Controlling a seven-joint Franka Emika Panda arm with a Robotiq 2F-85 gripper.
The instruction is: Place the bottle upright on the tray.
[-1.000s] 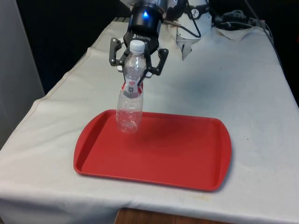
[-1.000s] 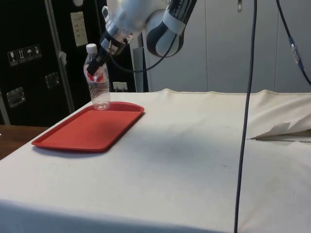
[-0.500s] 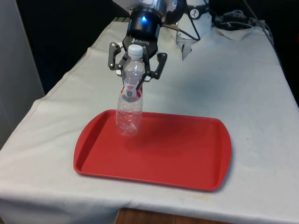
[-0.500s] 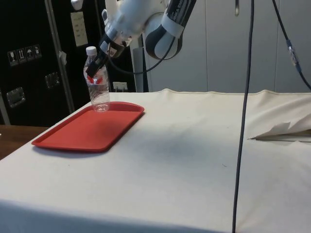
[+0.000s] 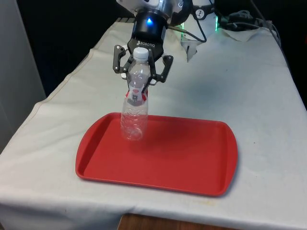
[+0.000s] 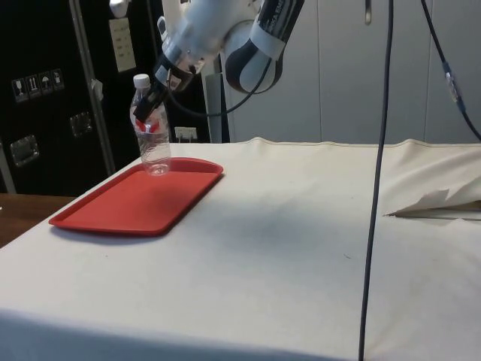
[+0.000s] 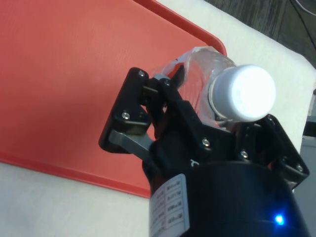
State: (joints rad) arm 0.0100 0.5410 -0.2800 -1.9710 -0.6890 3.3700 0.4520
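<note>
the clear plastic bottle with a white cap and red label (image 5: 135,103) is held upright just above the flat red plastic tray (image 5: 192,163), at about ten o'clock of the tray in the front view, just inside its far rim. the rest of the tray is lying bare toward four o'clock. the black two-finger gripper (image 5: 141,72) is sitting around the bottle's upper part, its jaws closed on the plastic. white-clothed bench (image 5: 249,86) is lying open all around the tray. a black cable (image 6: 379,158) is hanging down in the side view, well apart from the tray.
</note>
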